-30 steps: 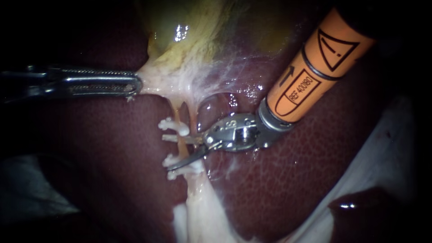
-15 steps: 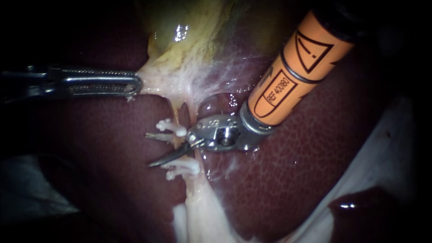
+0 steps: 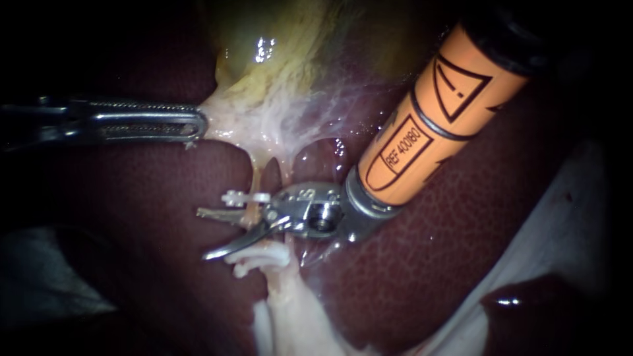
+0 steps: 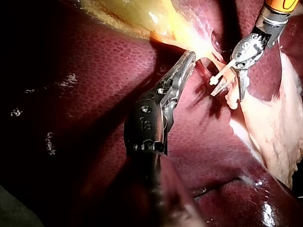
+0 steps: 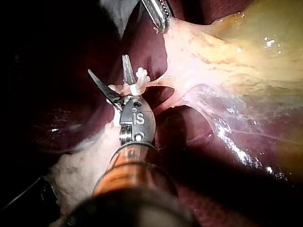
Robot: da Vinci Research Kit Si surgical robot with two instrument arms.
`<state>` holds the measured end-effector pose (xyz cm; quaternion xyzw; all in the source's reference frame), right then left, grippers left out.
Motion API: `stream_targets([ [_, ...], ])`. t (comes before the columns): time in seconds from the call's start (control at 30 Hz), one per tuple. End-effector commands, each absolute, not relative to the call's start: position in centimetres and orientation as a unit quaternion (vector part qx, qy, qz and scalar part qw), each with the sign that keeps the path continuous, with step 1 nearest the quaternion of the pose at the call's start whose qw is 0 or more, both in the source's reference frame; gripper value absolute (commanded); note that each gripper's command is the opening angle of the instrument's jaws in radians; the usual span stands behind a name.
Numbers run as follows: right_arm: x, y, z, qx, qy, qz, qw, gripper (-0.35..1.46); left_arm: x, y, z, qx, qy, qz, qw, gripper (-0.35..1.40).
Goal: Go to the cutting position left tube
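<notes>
Endoscope: left instrument [image 3: 191, 124], jaws closed on pale tissue beneath the gallbladder [image 3: 277, 59]. Right instrument [image 3: 203, 234], blades moderately apart, astride the left tube [image 3: 253, 181] between two white clips [image 3: 242, 196], over the liver [image 3: 461, 250]. Left wrist: same grasp. Right wrist: blades parted around the clipped tube.

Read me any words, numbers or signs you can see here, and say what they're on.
Right instrument, orange sleeve: a printed label and a warning triangle, not read out here.
Left instrument and the right one, metal heads: small stamped marks, likewise unread.
Liver, gallbladder, clips: no writing.
</notes>
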<state>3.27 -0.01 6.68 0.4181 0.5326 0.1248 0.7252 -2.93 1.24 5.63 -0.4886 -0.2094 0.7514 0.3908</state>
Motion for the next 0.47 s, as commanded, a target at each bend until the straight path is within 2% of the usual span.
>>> stream_targets([
  [0.03, 3.26, 0.0, 6.68, 0.418, 0.532, 0.125, 0.726, 1.43, -2.93, 1.24, 5.63, -0.489, -0.21, 0.751, 0.39, -0.35],
  [0.47, 3.24, 0.01, 6.72, 0.421, 0.529, 0.129, 0.725, 1.42, -2.93, 1.24, 5.63, -0.489, -0.21, 0.751, 0.39, -0.35],
])
